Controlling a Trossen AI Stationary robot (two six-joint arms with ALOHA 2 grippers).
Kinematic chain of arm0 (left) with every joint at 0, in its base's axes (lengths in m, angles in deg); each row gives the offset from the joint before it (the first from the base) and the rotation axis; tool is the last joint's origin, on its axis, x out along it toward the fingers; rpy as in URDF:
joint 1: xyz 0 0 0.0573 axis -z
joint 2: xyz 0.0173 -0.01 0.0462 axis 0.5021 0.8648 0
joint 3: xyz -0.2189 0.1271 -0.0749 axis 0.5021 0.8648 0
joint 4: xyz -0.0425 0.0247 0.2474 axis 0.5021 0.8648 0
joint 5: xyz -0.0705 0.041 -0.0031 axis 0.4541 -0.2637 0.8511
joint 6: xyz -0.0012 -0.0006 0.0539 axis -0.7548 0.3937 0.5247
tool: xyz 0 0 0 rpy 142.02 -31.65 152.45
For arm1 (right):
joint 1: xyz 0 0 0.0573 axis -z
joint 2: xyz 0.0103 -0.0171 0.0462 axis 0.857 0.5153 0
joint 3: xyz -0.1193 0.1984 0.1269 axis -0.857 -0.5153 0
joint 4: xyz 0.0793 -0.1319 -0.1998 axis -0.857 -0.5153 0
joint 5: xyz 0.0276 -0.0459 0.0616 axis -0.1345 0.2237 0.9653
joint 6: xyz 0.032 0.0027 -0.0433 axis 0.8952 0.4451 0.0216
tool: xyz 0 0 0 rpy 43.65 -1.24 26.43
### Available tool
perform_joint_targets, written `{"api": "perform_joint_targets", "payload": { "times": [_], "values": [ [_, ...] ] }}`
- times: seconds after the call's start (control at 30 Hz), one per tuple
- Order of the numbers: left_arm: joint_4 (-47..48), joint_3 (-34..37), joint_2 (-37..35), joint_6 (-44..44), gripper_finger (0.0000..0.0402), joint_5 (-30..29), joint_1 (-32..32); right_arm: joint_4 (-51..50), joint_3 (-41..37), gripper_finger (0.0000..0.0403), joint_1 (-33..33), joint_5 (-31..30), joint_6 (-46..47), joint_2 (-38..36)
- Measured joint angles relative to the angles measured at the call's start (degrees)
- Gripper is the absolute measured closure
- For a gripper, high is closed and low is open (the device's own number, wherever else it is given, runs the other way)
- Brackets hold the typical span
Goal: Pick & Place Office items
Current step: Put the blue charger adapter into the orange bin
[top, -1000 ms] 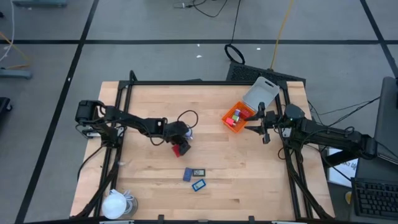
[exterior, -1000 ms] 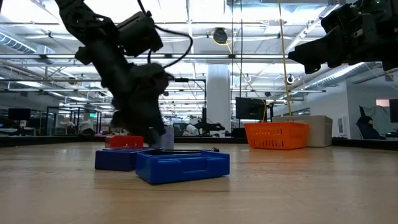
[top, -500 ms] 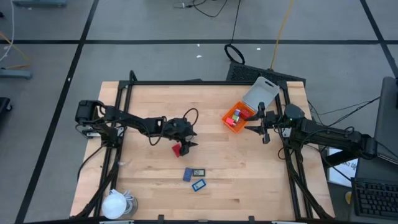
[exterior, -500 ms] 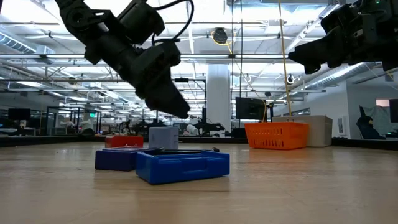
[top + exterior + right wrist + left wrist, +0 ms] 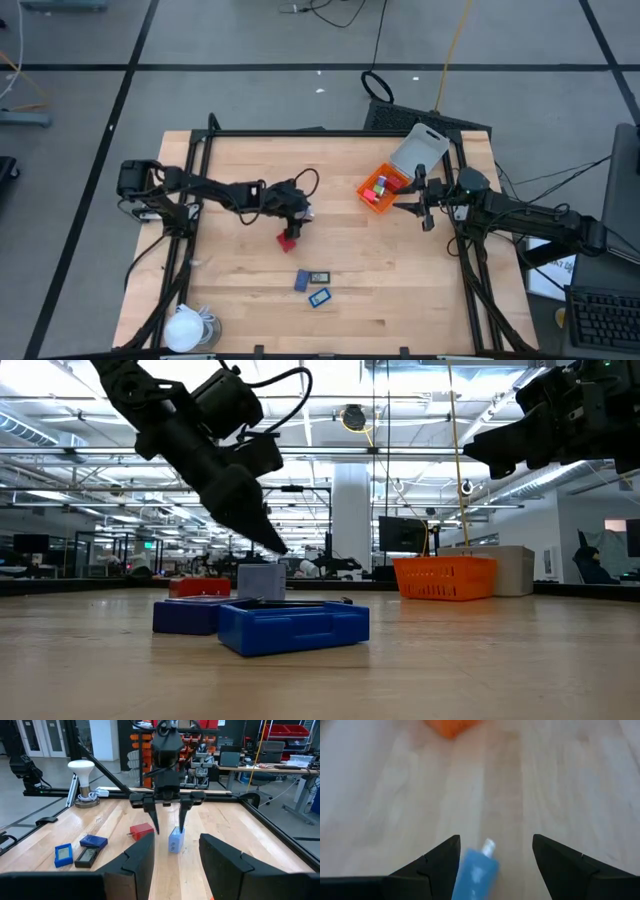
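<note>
My left gripper (image 5: pixel 169 827) hangs open just above a pale blue cube (image 5: pixel 175 840) that stands on the table near its middle. In the left wrist view the cube (image 5: pixel 476 872) shows between the two fingers. In the low view the fingertips (image 5: pixel 277 547) are clear of the cube's top (image 5: pixel 262 568). A red block (image 5: pixel 287 238) lies just nearer the front edge. Two blue flat pieces (image 5: pixel 302 281) (image 5: pixel 319 297) and a dark one (image 5: pixel 319 276) lie nearer the front. My right gripper (image 5: pixel 405 192) waits part shut beside the orange tray (image 5: pixel 378 203).
The orange tray holds several small pieces, and a grey bin stands beside it at the far right. A white round lump with a cord (image 5: pixel 185 326) sits at the near left corner. A black frame (image 5: pixel 320 132) runs around the table's edges.
My left gripper has tilted from nearly straight down to a slant and risen a little, moving toward the far edge, off the red block and the cube. The cube and the red block have stayed where they were.
</note>
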Motion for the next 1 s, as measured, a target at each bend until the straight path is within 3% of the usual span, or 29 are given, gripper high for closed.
{"api": "perform_joint_targets", "payload": {
  "times": [0.3,0.47,1.0],
  "values": [
    [10.6,0.0,-0.5,1.0,0.0151,-1.6,-2.8,0.0,0.0,0.0259,0.0,0.0,0.0,0.5],
    [9.9,0.7,0.2,1.6,0.0151,2.3,-3.2,0.0,0.0,0.0259,0.0,0.0,-0.2,0.7],
    [6.6,0.7,5.3,5.7,0.0151,1.9,-3.2,0.4,0.0,0.0259,0.0,0.0,-0.2,1.4]
  ]
}}
